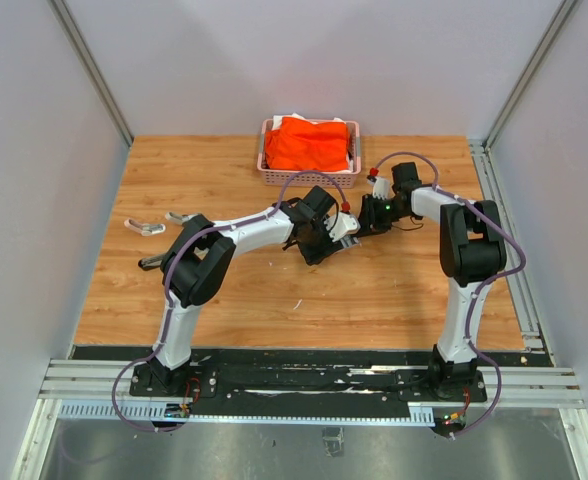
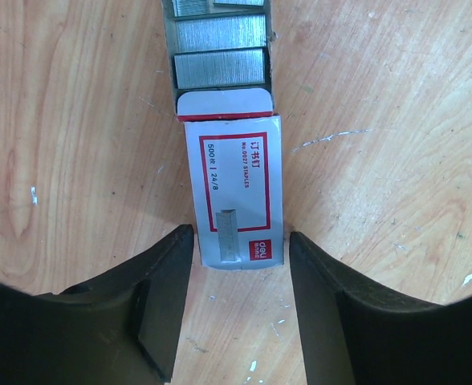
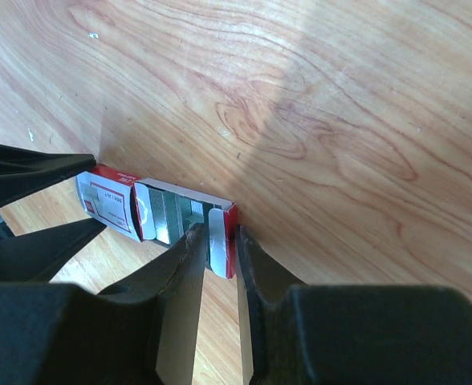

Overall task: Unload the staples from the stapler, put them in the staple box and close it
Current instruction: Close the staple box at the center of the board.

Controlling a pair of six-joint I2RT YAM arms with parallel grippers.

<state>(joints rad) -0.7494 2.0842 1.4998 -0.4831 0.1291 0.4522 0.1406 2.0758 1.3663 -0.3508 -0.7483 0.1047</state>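
Observation:
A small white staple box with a red label (image 2: 234, 192) lies on the wooden table, its inner tray pulled partly out. Silvery strips of staples (image 2: 220, 68) fill the tray (image 3: 168, 216). My left gripper (image 2: 240, 241) is open, its fingers (image 2: 168, 273) flanking the near end of the box sleeve, close to both sides. My right gripper (image 3: 220, 237) is partly open around the tray's red-and-white end wall (image 3: 224, 241). Both grippers meet over the box (image 1: 346, 238) at mid-table. No stapler can be made out with certainty.
A pink basket (image 1: 299, 179) holding orange cloth (image 1: 309, 143) stands at the back of the table. Two pale elongated objects (image 1: 144, 227) (image 1: 181, 217) and a dark one (image 1: 152, 262) lie at the far left, too small to identify. Grey walls enclose the table on three sides.

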